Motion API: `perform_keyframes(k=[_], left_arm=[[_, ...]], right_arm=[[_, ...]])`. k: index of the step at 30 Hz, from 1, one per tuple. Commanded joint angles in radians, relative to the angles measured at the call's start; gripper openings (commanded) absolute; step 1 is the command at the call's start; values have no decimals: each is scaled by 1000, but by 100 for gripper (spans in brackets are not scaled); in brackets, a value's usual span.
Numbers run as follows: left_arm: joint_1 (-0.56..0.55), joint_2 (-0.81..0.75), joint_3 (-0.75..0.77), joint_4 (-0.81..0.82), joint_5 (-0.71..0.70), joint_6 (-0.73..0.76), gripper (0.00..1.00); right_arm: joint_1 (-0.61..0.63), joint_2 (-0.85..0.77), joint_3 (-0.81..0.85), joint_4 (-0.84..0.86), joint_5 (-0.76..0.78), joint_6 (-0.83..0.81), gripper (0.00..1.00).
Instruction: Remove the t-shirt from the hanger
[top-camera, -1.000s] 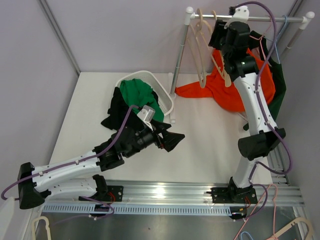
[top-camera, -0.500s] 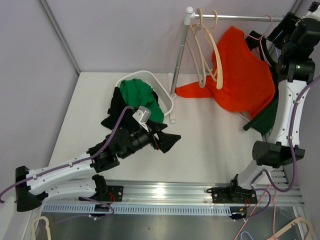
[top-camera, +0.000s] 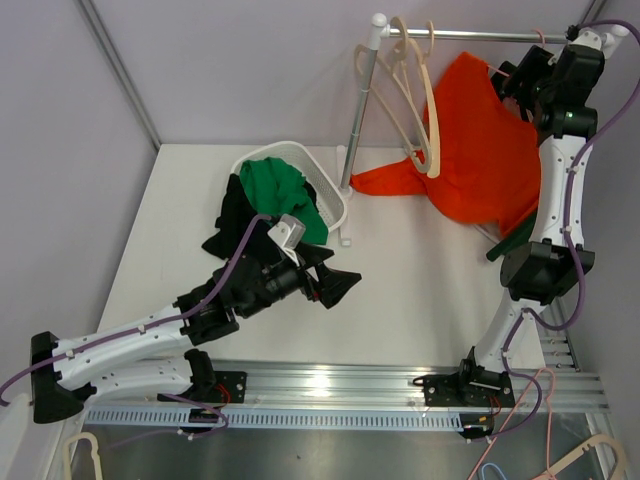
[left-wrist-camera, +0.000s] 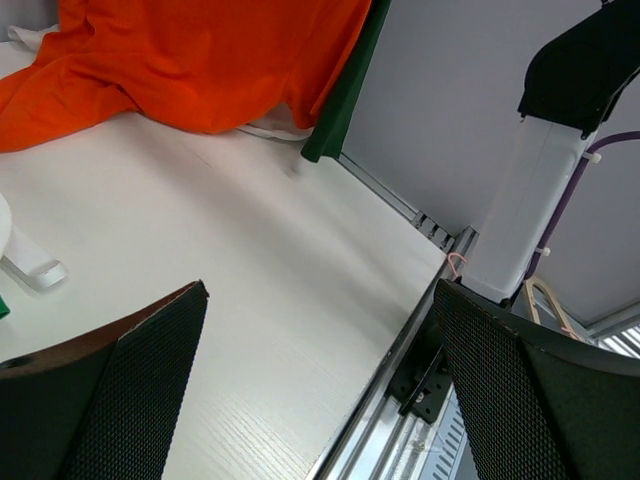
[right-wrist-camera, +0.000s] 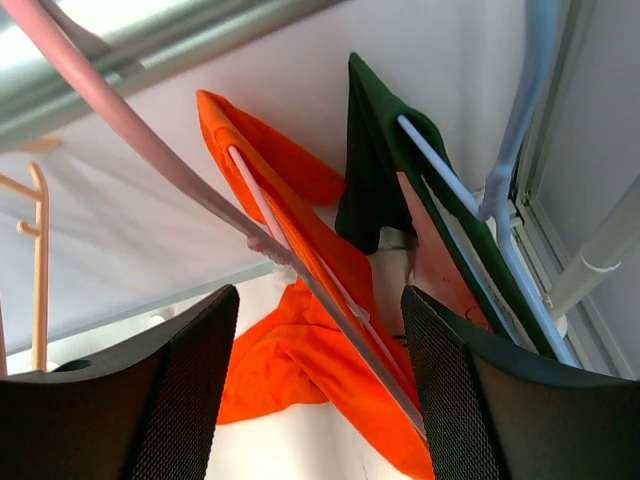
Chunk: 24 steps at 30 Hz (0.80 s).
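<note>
Top view: a white basket (top-camera: 338, 208) on the table (top-camera: 400, 290) holds a green cloth (top-camera: 280, 185), and a black cloth (top-camera: 235, 215) spills over its left rim. The orange t-shirt (top-camera: 480, 150) hangs from the rail (top-camera: 470, 36) at right, its hem trailing on the table, with bare tabletop between.

Left wrist: the left gripper (left-wrist-camera: 320, 290) stands wide apart over open table running to the edge.

Right wrist: the right gripper (right-wrist-camera: 318, 295), spread and clamping nothing, faces the pink hanger (right-wrist-camera: 160, 150) inside the t-shirt, with a dark green garment (right-wrist-camera: 365, 170) beside it.
</note>
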Motion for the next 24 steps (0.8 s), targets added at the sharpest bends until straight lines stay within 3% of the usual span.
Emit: perform_keyframes(k=[1, 4, 7, 9, 10, 11, 13, 15, 16, 19, 24], left_arm=[[-2, -18, 21, 10, 39, 15, 99], [-2, -22, 19, 16, 48, 18, 100], [7, -13, 22, 42, 65, 14, 99], [21, 2, 35, 125, 142, -20, 99], [39, 13, 48, 162, 282, -94, 100], [44, 42, 82, 199, 350, -141, 99], [45, 80, 171, 310, 518, -335, 99], [47, 146, 299, 398, 602, -489, 100], [47, 166, 330, 480, 639, -652, 99], [48, 235, 458, 566, 653, -903, 100], [47, 324, 683, 451, 791, -954, 99]], right_arm=[[-8, 7, 30, 96, -21, -2, 71], [-10, 24, 19, 133, -36, -10, 70], [-10, 45, 30, 185, -69, -16, 61], [-8, 62, 49, 197, -92, -13, 37], [-10, 84, 80, 191, -102, -2, 28], [-10, 93, 95, 188, -111, 5, 11], [-10, 107, 112, 197, -143, 31, 0], [-8, 105, 109, 205, -152, 47, 0], [-7, 101, 108, 205, -148, 51, 0], [3, 75, 105, 190, -119, 42, 0], [6, 46, 88, 196, -100, 12, 0]])
